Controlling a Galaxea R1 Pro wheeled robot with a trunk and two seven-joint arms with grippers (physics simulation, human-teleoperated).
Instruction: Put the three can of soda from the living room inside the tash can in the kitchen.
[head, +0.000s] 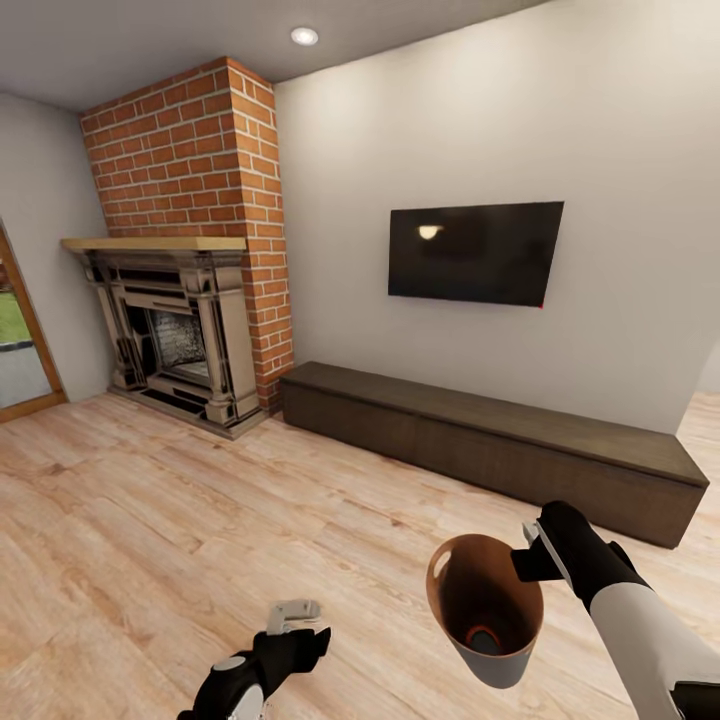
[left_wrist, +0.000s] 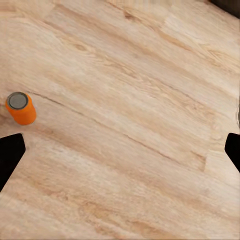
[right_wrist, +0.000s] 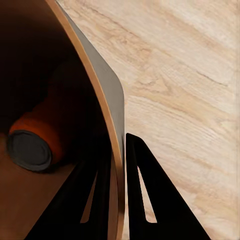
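My right gripper (head: 530, 552) is shut on the rim of the tash can (head: 497, 668), holding it off the wood floor and tilted toward me. The rim sits between the gripper's fingers (right_wrist: 150, 200), with the grey outer wall (right_wrist: 111, 95) beside them. One orange can of soda (right_wrist: 36, 134) lies on its side in the copper-brown bottom and also shows from the head view (head: 487, 636). Another orange can of soda (left_wrist: 21, 108) stands upright on the floor, off to one side of my open left gripper (left_wrist: 122, 150). That gripper (head: 295, 612) hangs low over the floor with nothing in it.
I am in the living room. A red-brick fireplace (head: 180, 330) stands at the back left. A wall TV (head: 475, 252) hangs above a long low dark cabinet (head: 480, 440). A glass door (head: 15, 345) is at the far left. Wood floor (head: 200, 500) spreads ahead.
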